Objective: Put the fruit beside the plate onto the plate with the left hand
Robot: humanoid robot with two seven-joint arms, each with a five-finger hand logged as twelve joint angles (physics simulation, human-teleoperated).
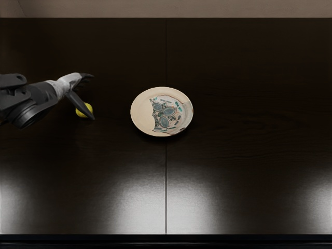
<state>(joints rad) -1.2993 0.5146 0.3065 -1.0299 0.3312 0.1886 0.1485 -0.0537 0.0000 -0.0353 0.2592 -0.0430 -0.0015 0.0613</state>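
Head view, fruit (86, 109) off plate (139, 108), left hand (71, 88) at it

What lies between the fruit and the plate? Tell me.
Nothing: the head view shows only bare table between the fruit and the plate.

Black arm (23, 104), grey robot hand (69, 86)

One plate (141, 108), cream with a blue-green patterned centre, middle of the frame. One fruit (87, 108), small and yellow, left of the plate, partly covered by a finger. One left hand (71, 89), mid-left of the frame, on one arm entering from the left edge. One table (249, 171), dark, with one seam running top to bottom through the centre.
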